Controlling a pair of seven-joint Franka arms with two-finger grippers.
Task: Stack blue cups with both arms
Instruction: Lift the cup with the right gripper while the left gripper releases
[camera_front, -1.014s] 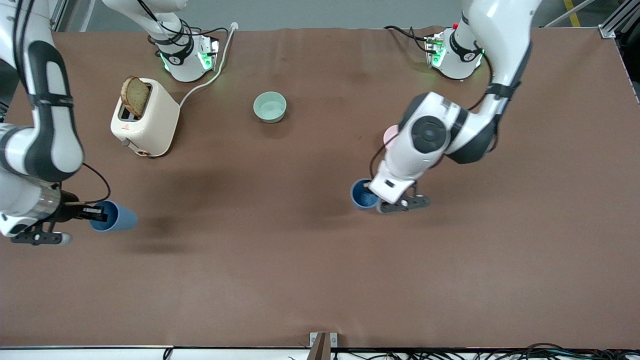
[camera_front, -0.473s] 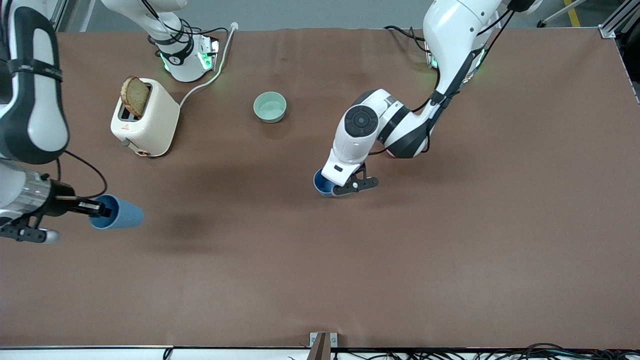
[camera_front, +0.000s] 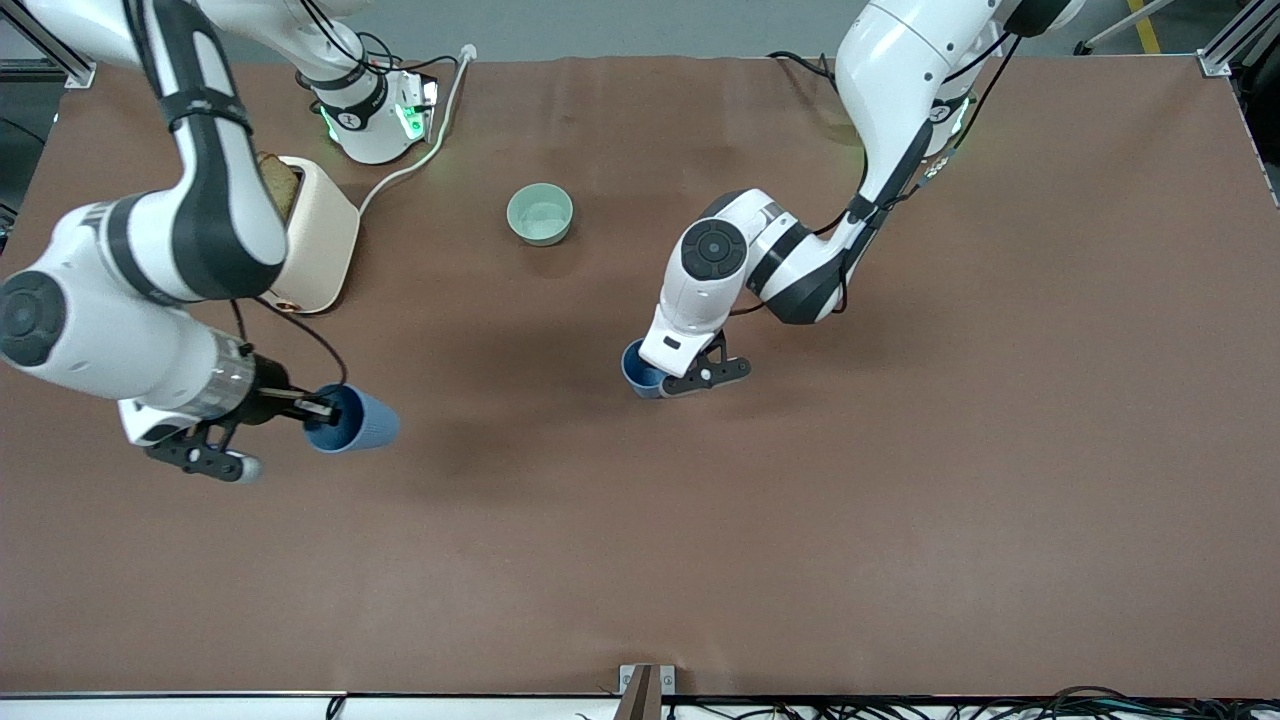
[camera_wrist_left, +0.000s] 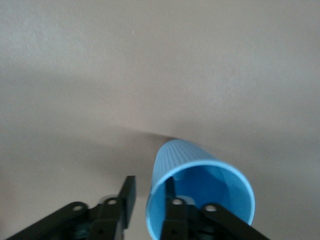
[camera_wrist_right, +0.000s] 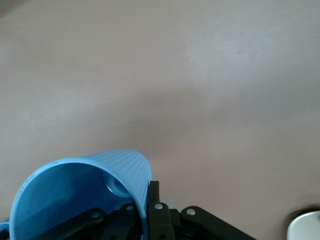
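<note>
One ribbed blue plastic tumbler (camera_front: 352, 420), tilted, rim pinched by right gripper (camera_front: 312, 409), above bare brown table (camera_front: 900, 500) near cream toaster (camera_front: 322, 245). Second blue tumbler (camera_front: 638, 368), rim being released by left gripper (camera_front: 655, 377), one finger (camera_wrist_left: 172, 220) inside, one outside; whether base touches table unclear. Pale green bowl (camera_front: 540, 214) between tumblers, farther from front camera.
</note>
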